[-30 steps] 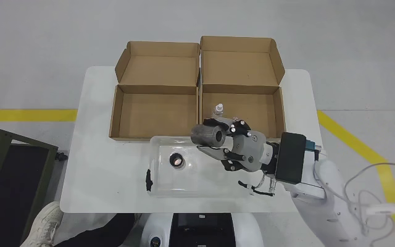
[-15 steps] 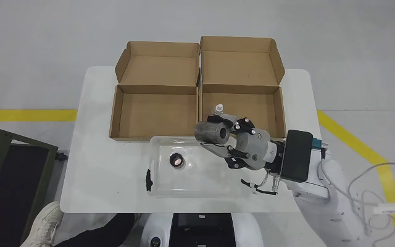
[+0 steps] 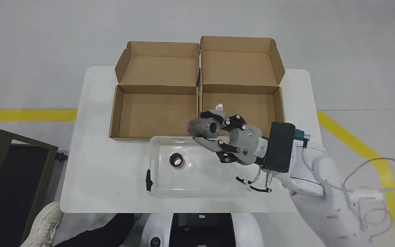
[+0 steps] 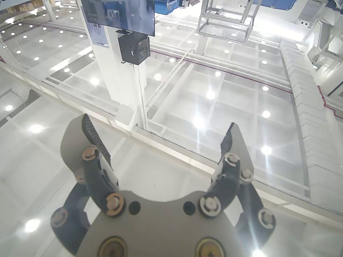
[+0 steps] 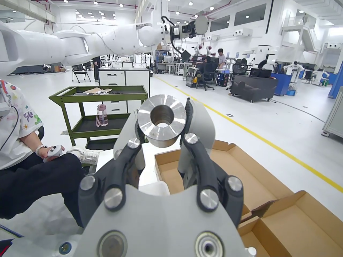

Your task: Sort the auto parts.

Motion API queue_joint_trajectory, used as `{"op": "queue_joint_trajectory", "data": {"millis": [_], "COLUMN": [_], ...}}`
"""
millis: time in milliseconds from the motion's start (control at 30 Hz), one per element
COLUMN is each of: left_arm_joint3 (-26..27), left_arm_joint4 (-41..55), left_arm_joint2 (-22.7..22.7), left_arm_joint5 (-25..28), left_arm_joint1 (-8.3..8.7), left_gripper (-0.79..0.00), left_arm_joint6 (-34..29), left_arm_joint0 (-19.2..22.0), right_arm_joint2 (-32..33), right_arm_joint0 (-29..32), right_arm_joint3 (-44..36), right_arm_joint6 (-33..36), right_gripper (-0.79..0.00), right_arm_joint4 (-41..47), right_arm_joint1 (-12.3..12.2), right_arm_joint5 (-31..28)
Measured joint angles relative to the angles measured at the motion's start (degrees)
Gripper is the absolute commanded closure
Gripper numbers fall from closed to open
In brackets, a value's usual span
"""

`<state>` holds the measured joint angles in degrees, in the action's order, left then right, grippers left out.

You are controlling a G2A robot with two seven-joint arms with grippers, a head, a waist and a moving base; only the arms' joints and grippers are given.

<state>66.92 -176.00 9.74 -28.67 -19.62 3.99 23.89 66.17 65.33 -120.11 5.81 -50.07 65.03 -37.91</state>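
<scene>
- Pinching the metal bushing [image 5: 174,108] across its round outer wall, the fingers [image 5: 199,129] of your right gripper [image 5: 163,124] are clamping it with the bore facing back toward the wrist.
- You are holding it in the air over the near edge of the boxes, about where the left cardboard box [image 3: 154,114] and the right cardboard box [image 3: 253,108] are meeting, just beyond the clear plastic tray [image 3: 210,182] on the counter [image 3: 99,160].
- It is looking like thick-walled, polished metal, so you are likely carrying something heavy for its bulk, fully rigid and slick. Squeezing is not going to hurt it.
- Most of its length is sticking out ahead of the toothed pads, so the weight is probably levering on the grip. A quick swing risks it twisting or sliding.
- Lowering it close to the cardboard floor before letting go is looking wise, since it will land hard.
- A smaller ring part [image 3: 178,161] is lying in the tray, a black part [image 3: 149,180] is sitting at the tray's edge, and a small pale part [image 3: 218,110] is resting in the right box.
- Your left gripper [image 4: 158,123] is pointing at the ceiling [image 4: 214,81], its fingers spread wide and gripping nothing.
</scene>
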Motion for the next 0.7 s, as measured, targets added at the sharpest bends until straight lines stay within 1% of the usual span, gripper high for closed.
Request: {"op": "queue_joint_trajectory", "data": {"millis": [133, 433, 700], "left_arm_joint3": [0.00, 0.00, 0.00], "left_arm_joint4": [0.00, 0.00, 0.00], "left_arm_joint2": [0.00, 0.00, 0.00], "left_arm_joint5": [0.00, 0.00, 0.00], "left_arm_joint1": [0.00, 0.00, 0.00], "left_gripper": [-0.785, -0.785, -0.785], "left_arm_joint6": [0.00, 0.00, 0.00], "left_arm_joint0": [0.00, 0.00, 0.00], "right_arm_joint2": [-3.18, -9.36, -15.32], "right_arm_joint0": [-3.75, -9.88, -14.63], "right_arm_joint3": [2.91, 9.67, 16.44], "right_arm_joint6": [3.21, 8.51, 11.03], "right_gripper": [0.000, 0.000, 0.000], "right_arm_joint4": [1.32, 2.71, 1.72], "right_arm_joint1": [0.62, 2.11, 3.94], "right_arm_joint5": [1.58, 5.34, 9.26]}}
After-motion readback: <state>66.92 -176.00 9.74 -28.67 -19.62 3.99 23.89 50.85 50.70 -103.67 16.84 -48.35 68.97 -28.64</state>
